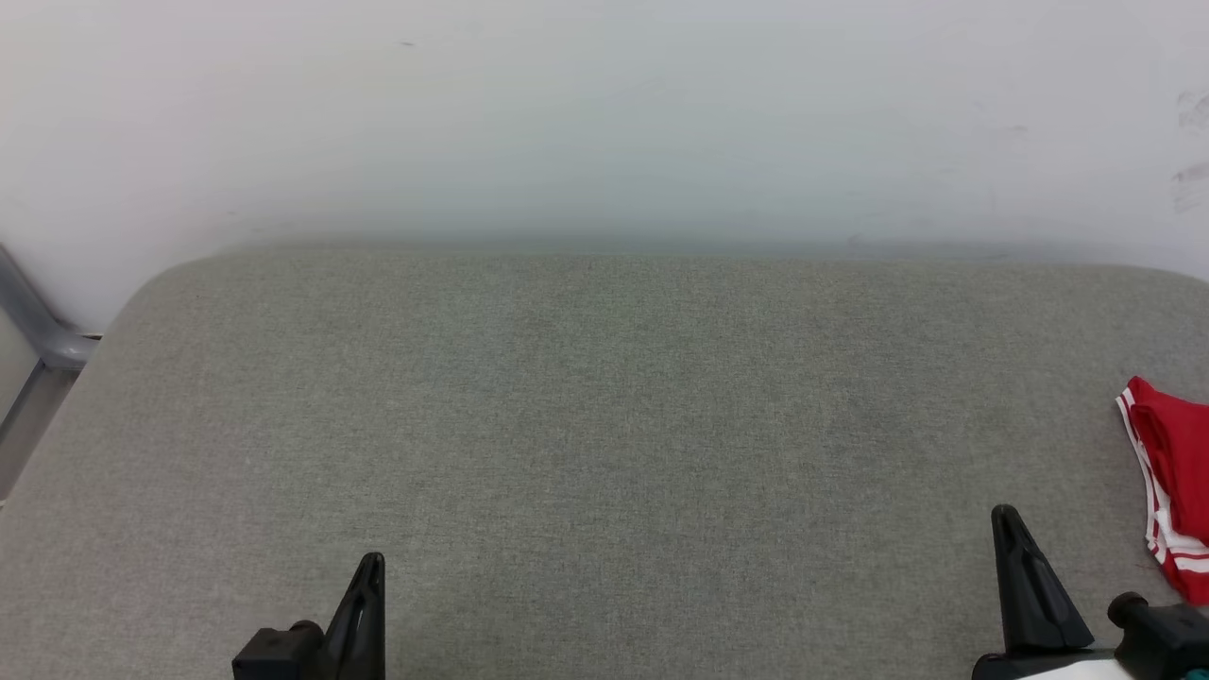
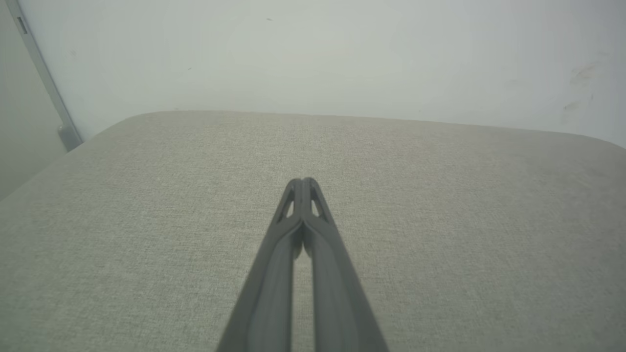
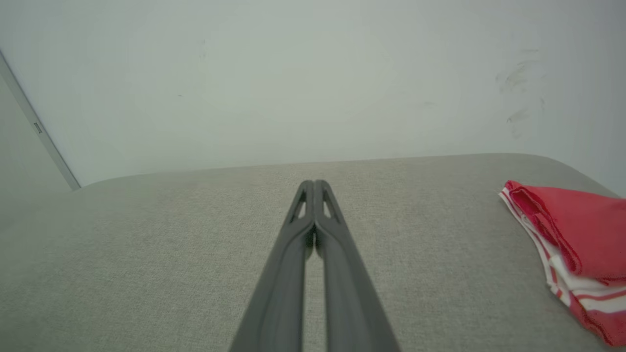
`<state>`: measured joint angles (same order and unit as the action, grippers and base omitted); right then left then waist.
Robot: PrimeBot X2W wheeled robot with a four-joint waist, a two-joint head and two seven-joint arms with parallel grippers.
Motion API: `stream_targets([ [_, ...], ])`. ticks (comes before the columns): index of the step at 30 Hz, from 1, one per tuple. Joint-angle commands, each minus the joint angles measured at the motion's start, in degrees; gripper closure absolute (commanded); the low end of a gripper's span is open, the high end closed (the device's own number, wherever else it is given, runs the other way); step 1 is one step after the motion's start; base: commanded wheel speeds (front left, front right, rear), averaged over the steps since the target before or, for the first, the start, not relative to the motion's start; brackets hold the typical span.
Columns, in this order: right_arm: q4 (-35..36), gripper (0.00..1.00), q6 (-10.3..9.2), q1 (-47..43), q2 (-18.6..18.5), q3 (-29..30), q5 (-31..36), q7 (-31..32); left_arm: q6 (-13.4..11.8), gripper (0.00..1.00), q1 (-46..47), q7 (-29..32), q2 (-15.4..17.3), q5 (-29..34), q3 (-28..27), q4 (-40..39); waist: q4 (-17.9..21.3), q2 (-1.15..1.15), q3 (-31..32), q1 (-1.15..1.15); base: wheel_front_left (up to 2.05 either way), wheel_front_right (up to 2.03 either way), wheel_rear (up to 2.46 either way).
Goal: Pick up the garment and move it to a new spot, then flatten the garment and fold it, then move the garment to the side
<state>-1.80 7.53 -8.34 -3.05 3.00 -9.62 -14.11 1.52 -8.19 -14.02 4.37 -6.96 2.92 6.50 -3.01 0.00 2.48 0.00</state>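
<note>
The garment point(image 1: 1181, 453) looks folded aside on the table point(image 1: 604, 425); both jaws together, empty, likely nothing left but parking.

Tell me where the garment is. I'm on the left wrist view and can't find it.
Observer: The garment lies at the far right edge of the grey padded surface, as seen from the head.
Operator: Right gripper on it?
Observer: No. The right gripper is shut and empty, and the garment sits apart on its right.
Operator: Flat or bunched?
Observer: Stacked in layers, red on top, with white striped trim showing along its edge.
</note>
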Motion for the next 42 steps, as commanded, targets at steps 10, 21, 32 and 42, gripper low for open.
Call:
stream_targets([
  [10, -1.06, 1.00, -0.01, 2.59, -0.62, -0.18, -13.59, 2.47, 1.03, 1.00, 2.97, 3.05, -0.24, -13.16, -1.70, 0.37, 0.27, 0.00, -0.23, 0.00, 0.00, 0.00, 0.00],
  [21, -2.74, 1.00, -0.01, 4.50, -0.96, -0.20, -24.76, 4.80, 1.81, 1.00, 4.84, 5.73, -0.41, -24.34, -2.89, 1.41, 0.54, 0.00, -0.47, 0.00, 0.00, 0.00, 0.00],
  [32, -4.23, 1.00, -0.02, 6.18, -1.18, -0.08, -34.56, 6.98, 2.51, 1.00, 6.43, 8.13, -0.58, -34.21, -3.96, 2.37, 0.81, 0.00, -0.71, 0.00, 0.00, 0.00, 0.00],
  [42, -5.44, 1.00, -0.02, 7.51, -1.29, 0.09, -42.41, 8.79, 3.12, 1.00, 7.77, 10.07, -0.71, -42.20, -4.83, 3.18, 1.05, 0.00, -0.93, 0.00, 0.00, 0.00, 0.00],
])
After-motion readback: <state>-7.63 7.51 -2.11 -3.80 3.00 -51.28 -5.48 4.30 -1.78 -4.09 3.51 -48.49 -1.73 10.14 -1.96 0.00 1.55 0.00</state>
